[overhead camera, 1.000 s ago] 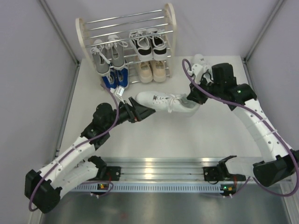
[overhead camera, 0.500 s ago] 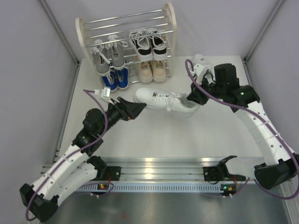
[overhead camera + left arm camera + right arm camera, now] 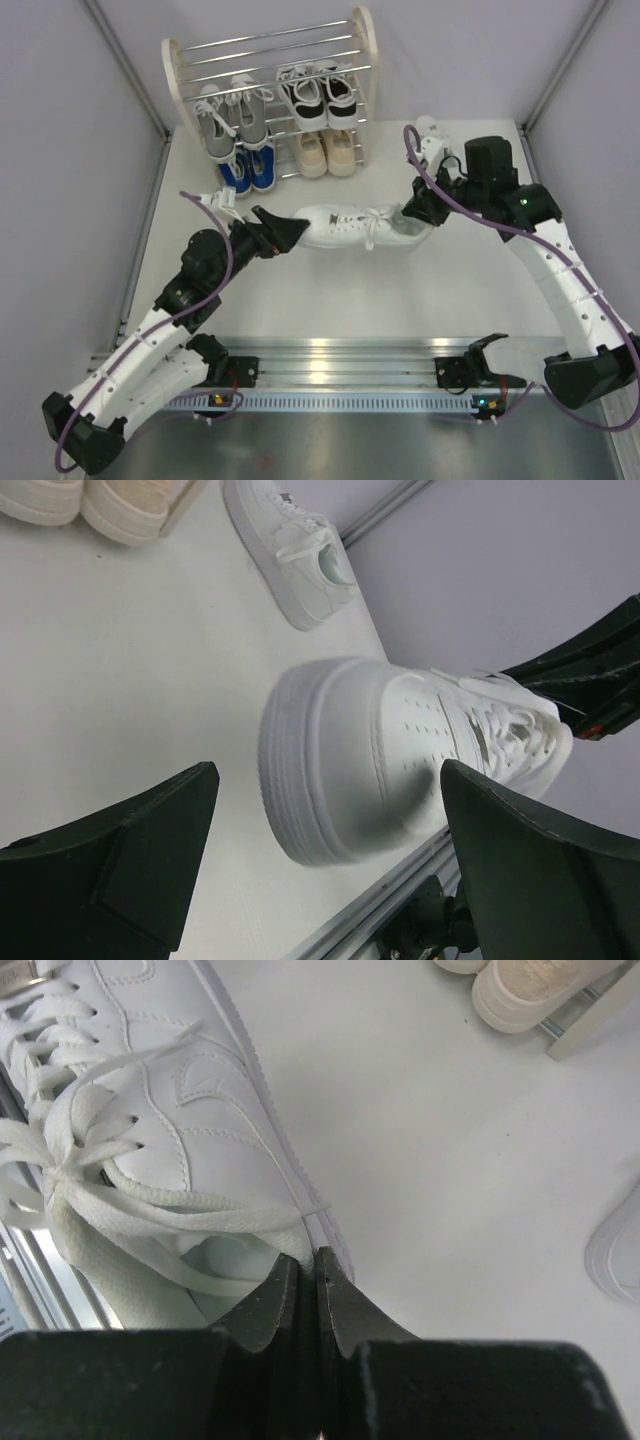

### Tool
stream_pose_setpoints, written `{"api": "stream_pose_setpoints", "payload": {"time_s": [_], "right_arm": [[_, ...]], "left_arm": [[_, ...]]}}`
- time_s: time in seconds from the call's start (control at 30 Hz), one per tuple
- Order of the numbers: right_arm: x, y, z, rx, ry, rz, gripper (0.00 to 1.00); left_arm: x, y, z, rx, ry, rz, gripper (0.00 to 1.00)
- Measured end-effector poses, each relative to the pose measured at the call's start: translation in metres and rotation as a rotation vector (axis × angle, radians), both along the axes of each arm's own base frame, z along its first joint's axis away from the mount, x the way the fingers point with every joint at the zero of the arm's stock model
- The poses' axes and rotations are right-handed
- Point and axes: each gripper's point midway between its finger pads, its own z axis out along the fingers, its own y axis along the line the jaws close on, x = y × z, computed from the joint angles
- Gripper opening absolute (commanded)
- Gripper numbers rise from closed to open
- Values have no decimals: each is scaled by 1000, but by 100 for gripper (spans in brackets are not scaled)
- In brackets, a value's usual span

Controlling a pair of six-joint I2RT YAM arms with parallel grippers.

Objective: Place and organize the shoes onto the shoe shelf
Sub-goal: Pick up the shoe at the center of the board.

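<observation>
White sneaker (image 3: 345, 225): right jaws pinch its collar; left jaws gape wide, facing toe.

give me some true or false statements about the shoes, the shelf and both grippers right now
1. The right gripper is shut on the heel end of the white shoe. True.
2. The left gripper is clamped on that shoe's toe. False: its jaws stand wide open, with the toe between the fingers.
3. The blue pair sits on the right side of the shoe shelf. False: it is on the left, below the grey pair; the beige pair is on the right.
4. A second white shoe lies on the table, off the shelf. True.
</observation>
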Motion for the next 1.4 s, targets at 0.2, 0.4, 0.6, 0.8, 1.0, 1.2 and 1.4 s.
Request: {"api": "stream_pose_setpoints", "payload": {"time_s": [0.2,0.4,0.6,0.8,1.0,1.2,1.4], "right_arm": [[-14,2,7,32,6,39,0],[-19,6,10,59,17,68,0],[-21,8,12,75,25,71,0],[-22,8,14,84,29,61,0],[-25,9,18,107,-17,75,0],[-30,7,12,108,-20,86,0],[-30,6,6,94,-19,95,23]], "left_arm": [[-4,15,3,14,-12,54,98],[-13,0,22,-74,-33,-34,98],[-24,-29,22,-133,28,-206,98],[-36,-33,23,-155,60,-263,93],[-40,-28,33,-226,82,-240,76],[-34,-30,22,-287,144,-219,51],[-26,-31,4,-281,193,-192,0]]}}
